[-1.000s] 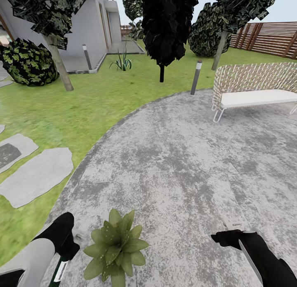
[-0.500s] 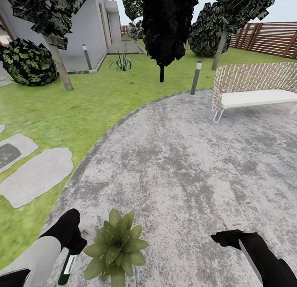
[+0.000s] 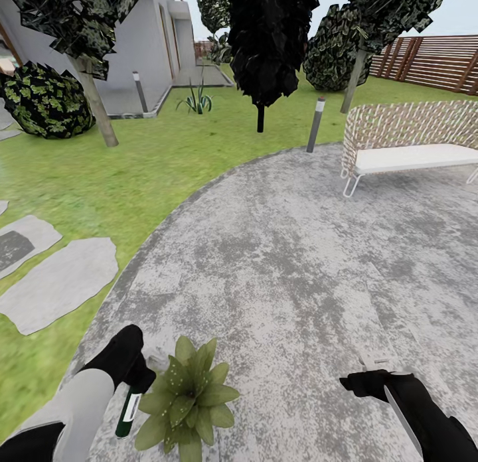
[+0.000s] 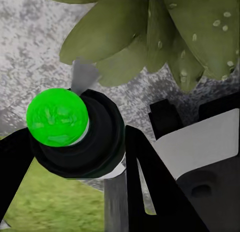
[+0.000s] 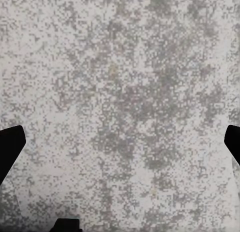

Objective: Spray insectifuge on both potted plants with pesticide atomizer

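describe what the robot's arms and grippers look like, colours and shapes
Both arms are rounded tubes, pale grey on the forearm shell and black toward the wrist. The left gripper and right gripper are matte black with flat, blocky fingers. The right forearm has a pale grey panel along its black casing. No cables or markings show.

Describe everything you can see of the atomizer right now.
The atomizer is a slim dark-green bottle with a white label strip, held in the left gripper above the gravel patio. Its body slants down toward the robot, beside the potted plant. In the left wrist view, its bright green round end sits in a black collar between the fingers, near the speckled leaves.
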Tool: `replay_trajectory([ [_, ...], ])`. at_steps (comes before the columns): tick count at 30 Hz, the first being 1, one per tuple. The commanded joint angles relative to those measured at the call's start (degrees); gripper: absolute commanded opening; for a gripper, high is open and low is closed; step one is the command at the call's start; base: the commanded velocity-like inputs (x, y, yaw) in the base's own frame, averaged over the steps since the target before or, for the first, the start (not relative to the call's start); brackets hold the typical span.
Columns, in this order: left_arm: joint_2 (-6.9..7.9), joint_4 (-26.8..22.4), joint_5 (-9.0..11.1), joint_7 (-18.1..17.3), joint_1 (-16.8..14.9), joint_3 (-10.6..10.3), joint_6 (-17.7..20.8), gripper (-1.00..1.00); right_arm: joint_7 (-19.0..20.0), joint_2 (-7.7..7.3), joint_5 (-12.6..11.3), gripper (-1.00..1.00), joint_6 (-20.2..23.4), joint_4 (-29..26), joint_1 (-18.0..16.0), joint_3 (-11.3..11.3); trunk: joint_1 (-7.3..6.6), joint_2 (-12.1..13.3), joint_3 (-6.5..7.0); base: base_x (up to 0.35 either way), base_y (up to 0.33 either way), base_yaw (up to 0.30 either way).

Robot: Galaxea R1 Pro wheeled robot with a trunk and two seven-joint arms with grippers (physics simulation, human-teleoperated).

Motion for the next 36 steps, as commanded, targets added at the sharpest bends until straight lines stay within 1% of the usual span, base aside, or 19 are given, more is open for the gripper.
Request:
replay_trajectory([
  [1, -0.06, -0.1, -0.6, -0.6, -0.1, 0.3, 0.1, -1.0, 0.4, 0.01, 0.3, 1.0, 0.3, -0.1, 0.0, -0.1, 0.0, 0.0, -0.05, 0.0, 0.0, 0.0],
  [5, -0.12, -0.1, -0.7, -0.6, -2.1, 0.3, 0.4, -1.0, 0.3, 0.01, 0.3, 1.0, 0.3, -0.1, 0.0, -0.1, 0.0, 0.0, -0.05, 0.0, 0.0, 0.0],
  [7, -0.15, -0.1, -0.7, -0.6, -3.0, 0.3, 3.4, -1.0, 0.3, 0.01, 0.3, 1.0, 0.3, -0.1, 0.0, -0.1, 0.0, 0.0, -0.05, 0.0, 0.0, 0.0],
  [10, -0.44, -0.1, -0.7, -0.6, -3.3, 0.3, 4.7, -1.0, 0.3, 0.01, 0.3, 1.0, 0.3, -0.1, 0.0, -0.1, 0.0, 0.0, -0.05, 0.0, 0.0, 0.0],
  [18, -1.45, -0.1, -0.6, -0.6, -3.7, 0.2, 5.0, -1.0, 0.3, 0.01, 0.3, 1.0, 0.3, -0.1, 0.0, -0.2, 0.0, 0.0, -0.05, 0.0, 0.0, 0.0],
  [22, -2.13, -0.1, -0.6, -0.6, -4.6, 0.2, 5.0, -1.0, 0.3, 0.01, 0.3, 1.0, 0.3, -0.1, 0.0, -0.2, 0.0, 0.0, -0.05, 0.0, 0.0, 0.0],
  [26, -2.51, -0.1, -0.6, -0.6, -5.2, 0.2, 5.0, -1.0, 0.3, 0.01, 0.2, 1.0, 0.3, -0.1, 0.0, -0.2, 0.0, 0.0, -0.05, 0.0, 0.0, 0.0],
  [31, -2.54, -0.1, -0.7, -0.6, -5.3, 0.2, 5.0, -1.0, 0.3, 0.0, 0.2, 1.0, 0.3, -0.1, 0.0, -0.2, 0.0, 0.0, -0.05, 0.0, 0.0, -0.022],
  [36, -2.36, -0.1, -0.8, -0.6, -5.3, 0.2, 5.0, -1.0, 0.3, 0.01, 0.2, 1.0, 0.3, -0.1, 0.0, -0.2, 0.0, 0.0, -0.05, 0.0, 0.0, -0.182],
])
